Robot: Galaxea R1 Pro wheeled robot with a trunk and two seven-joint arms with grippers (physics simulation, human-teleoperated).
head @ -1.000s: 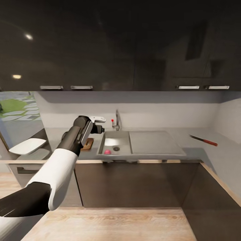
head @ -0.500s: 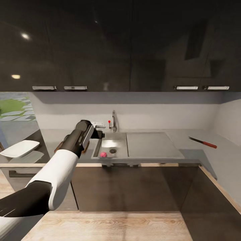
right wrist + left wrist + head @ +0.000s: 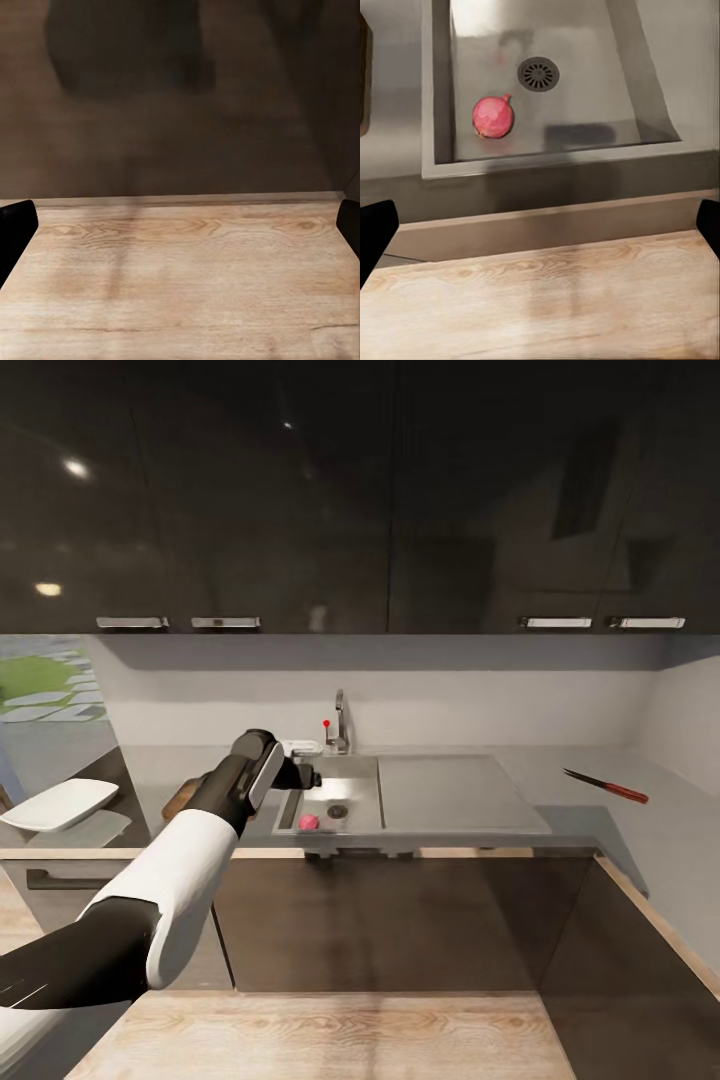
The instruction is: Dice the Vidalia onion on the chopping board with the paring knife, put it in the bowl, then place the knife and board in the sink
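Step in hand: fetching the Vidalia onion [image 3: 493, 117] from the sink [image 3: 400, 822]. The left gripper [image 3: 540, 225], jaws spread wide and empty, hangs above the basin's front rim; next it must descend over the onion. The head view alone shows the paring knife [image 3: 606, 786] near the tabletop's right edge.

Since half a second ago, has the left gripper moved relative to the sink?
Yes. The left gripper has shifted toward the sink, now over the basin's near-left rim, closer to the faucet than before.
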